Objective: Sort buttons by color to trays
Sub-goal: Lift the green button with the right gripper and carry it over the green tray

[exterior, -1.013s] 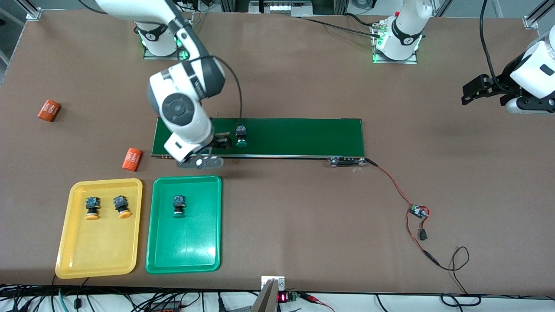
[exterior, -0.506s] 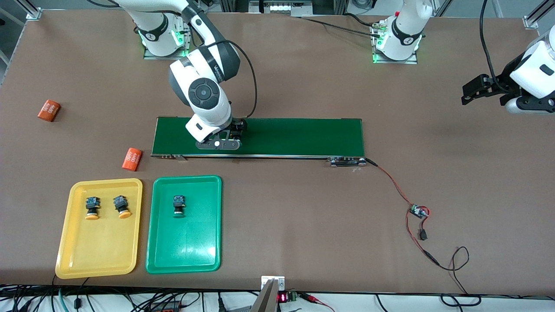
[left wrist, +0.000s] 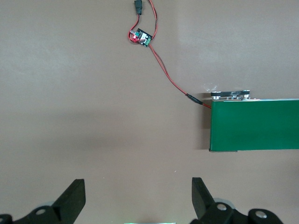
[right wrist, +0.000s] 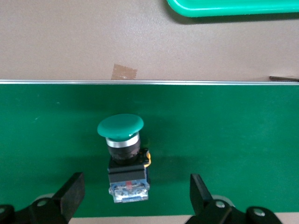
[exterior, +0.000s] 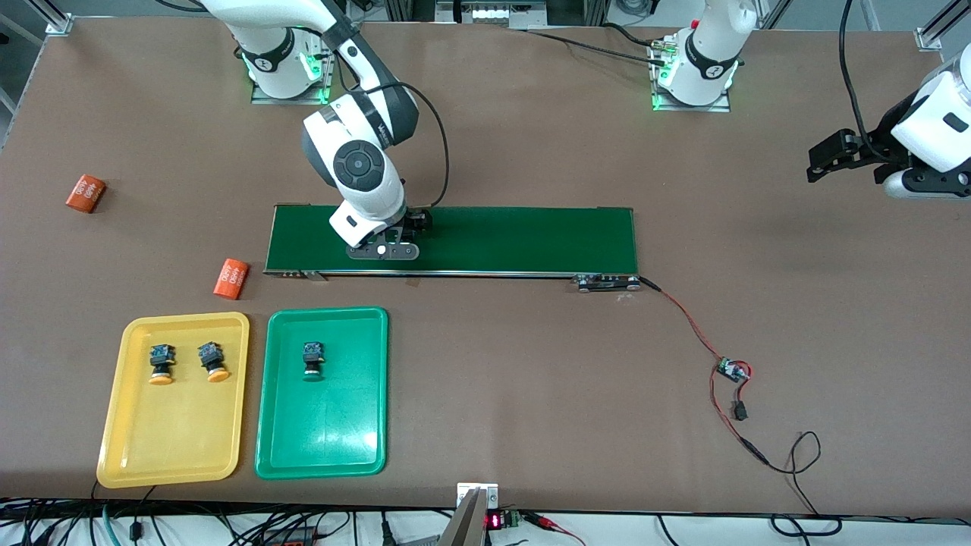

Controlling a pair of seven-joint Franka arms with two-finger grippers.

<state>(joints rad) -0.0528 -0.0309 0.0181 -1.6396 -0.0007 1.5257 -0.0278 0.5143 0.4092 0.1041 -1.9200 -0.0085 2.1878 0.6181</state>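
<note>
Brown table (exterior: 531,136): two trays (exterior: 114,425), three buttons (exterior: 312,358) inside, fourth button (right wrist: 124,158) on belt (exterior: 516,239).

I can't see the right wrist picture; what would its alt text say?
A green-capped button lies on its side on the dark green conveyor belt, between the open fingers of the right gripper. A corner of the green tray shows on the brown table.

Light: bright, even, from overhead.
Shadows: soft, faint on the surface (exterior: 531,152).
Glare: pale sheen on the green tray (exterior: 322,447).
Focus: sharp.
</note>
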